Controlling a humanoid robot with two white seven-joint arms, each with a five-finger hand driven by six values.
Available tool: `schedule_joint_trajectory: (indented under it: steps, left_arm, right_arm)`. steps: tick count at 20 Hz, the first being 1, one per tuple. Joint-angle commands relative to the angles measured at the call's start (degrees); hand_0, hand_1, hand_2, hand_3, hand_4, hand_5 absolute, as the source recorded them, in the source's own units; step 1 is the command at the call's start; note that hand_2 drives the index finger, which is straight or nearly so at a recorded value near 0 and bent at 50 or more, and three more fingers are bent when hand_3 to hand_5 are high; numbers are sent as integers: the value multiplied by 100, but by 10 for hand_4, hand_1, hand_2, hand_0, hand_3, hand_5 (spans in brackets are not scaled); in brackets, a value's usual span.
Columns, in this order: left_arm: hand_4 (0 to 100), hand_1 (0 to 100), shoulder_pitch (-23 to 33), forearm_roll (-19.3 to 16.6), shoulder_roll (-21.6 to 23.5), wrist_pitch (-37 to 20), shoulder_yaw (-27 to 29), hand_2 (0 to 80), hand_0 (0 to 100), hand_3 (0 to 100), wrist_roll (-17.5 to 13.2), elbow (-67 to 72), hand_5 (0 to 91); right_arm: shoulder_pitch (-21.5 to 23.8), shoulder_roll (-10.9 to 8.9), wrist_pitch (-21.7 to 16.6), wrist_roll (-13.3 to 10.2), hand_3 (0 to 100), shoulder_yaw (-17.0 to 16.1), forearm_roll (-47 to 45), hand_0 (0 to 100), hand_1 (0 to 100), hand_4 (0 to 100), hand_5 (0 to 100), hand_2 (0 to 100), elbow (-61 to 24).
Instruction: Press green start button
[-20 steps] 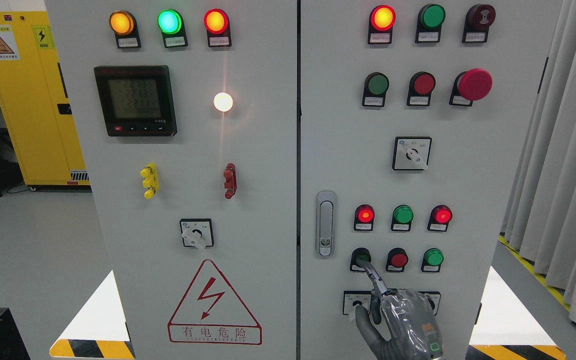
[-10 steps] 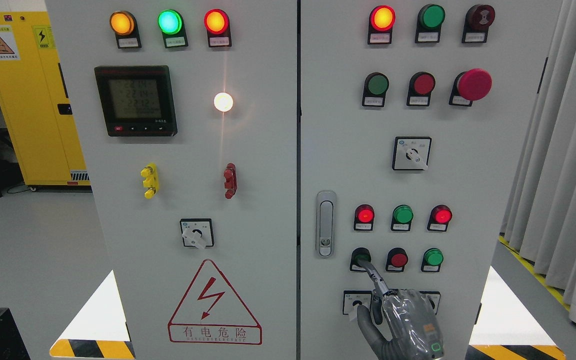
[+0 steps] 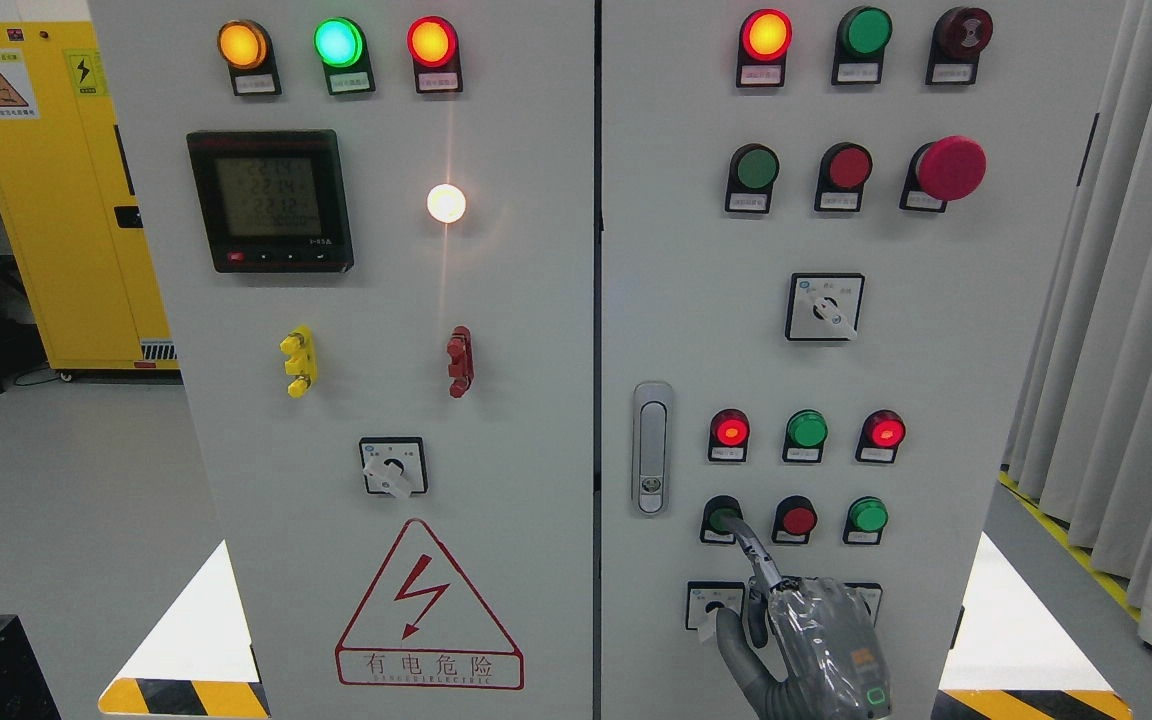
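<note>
The green start button (image 3: 721, 518) sits low on the right-hand door of the grey cabinet (image 3: 936, 360), first in a row with a red button (image 3: 796, 519) and another green button (image 3: 867, 515) to its right. The right hand (image 3: 816, 650) comes up from the bottom edge, its forefinger (image 3: 751, 553) stretched out with the tip on that button; the other fingers are curled in and grasp nothing. Just above are three lamps, red (image 3: 730, 430), green (image 3: 806, 430), red (image 3: 884, 431). A door handle (image 3: 650, 447) stands left of the button, and a selector switch (image 3: 713, 605) lies beside the thumb.
</note>
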Motion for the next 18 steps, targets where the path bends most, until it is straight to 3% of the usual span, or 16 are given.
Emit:
schedule_joint_trajectory:
  steps: [1,10,13,14,15,17,18]
  left_arm:
    - [0,556,1,0,-2,5,1,0,120,0,-1,0,0]
    - [0,556,1,0,-2,5,2,0,120,0,-1,0,0]
    - [0,556,1,0,-2,5,-7,0,120,0,-1,0,0]
    - [0,556,-7,0,6,5,1,0,120,0,-1,0,0]
    - [0,556,1,0,-2,5,2,0,120,0,-1,0,0]
    - [0,556,1,0,-2,5,2,0,120,0,-1,0,0]
    - [0,556,-7,0,-2,5,2,0,120,0,7,0,0]
  right_arm:
    - [61,6,-43,-32,942,99,-18,742,905,974,1000,0,-194]
    - [298,-2,-60,-146,946,161,-131,772,906,973,1000,0,-431]
    - [342,-2,-69,-129,906,239,-1410,862,907,979,1000,0,-553]
    - [429,-11,-69,-94,871,344,-1972,887,913,949,983,0,-632]
    - [517,-29,-69,-85,644,459,-2491,862,891,782,844,2,-755]
    - [710,-46,-52,-85,492,635,-3336,845,854,622,730,15,-984]
    - [781,-46,-43,-85,378,696,-3627,848,849,490,577,16,-1054]
